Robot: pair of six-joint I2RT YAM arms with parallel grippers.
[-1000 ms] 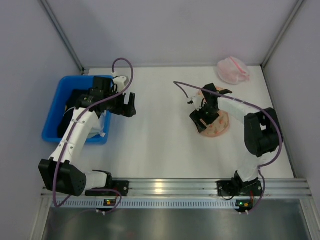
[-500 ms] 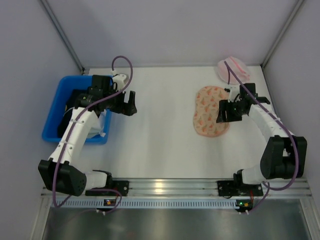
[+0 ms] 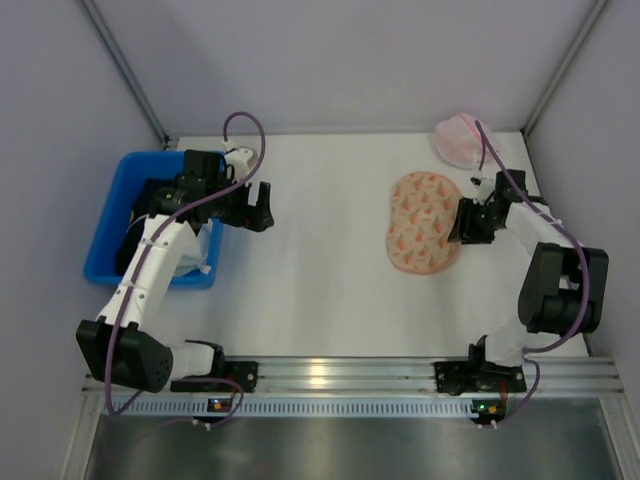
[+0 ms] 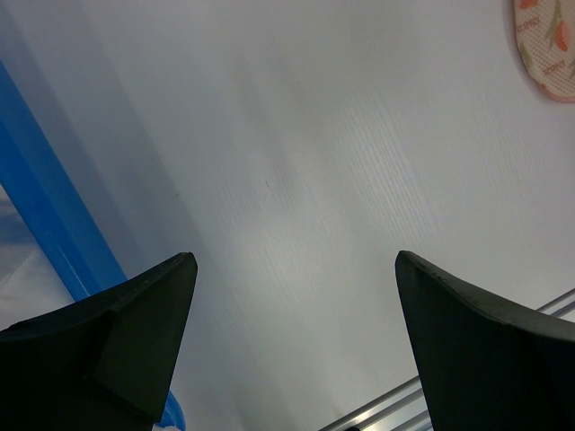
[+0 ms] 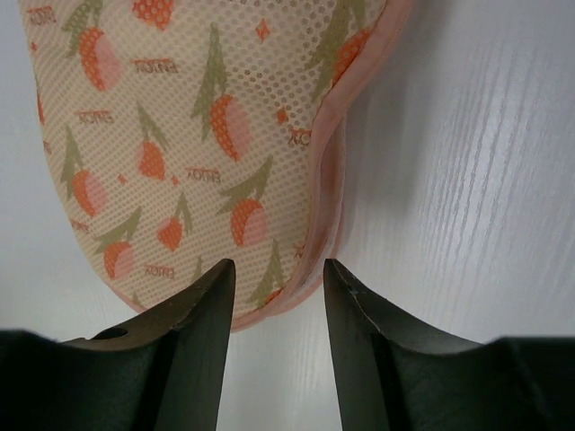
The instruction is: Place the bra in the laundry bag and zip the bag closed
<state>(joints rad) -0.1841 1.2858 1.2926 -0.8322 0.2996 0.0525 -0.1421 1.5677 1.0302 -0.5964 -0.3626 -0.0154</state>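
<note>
The left arm leans from its near base over the blue bin point(image 3: 150, 279), with the left end effector point(image 3: 258, 208) spread wide and empty above the bare surface point(image 3: 320, 270). The bra point(image 3: 130, 238) is dark fabric inside the bin, mostly hidden. The right arm folds low, and the right end effector point(image 5: 278, 269) sits half open astride the laundry bag's point(image 3: 420, 225) right edge. Bare surface lies between the arms, and a pink mesh bundle point(image 3: 462, 140) sits farthest.

Laundry bag point(image 5: 180, 135) peach-beige mesh printed with orange-red tulip-like motifs on olive-green stems, small red diamonds and lettering, pink trim at the edge; bin point(image 3: 108, 225) bright blue; mesh bundle point(image 3: 465, 140) pink and white; worktop point(image 3: 320, 290) white; right claw point(image 5: 276, 269) black; left arm's cable point(image 3: 243, 118) purple.
</note>
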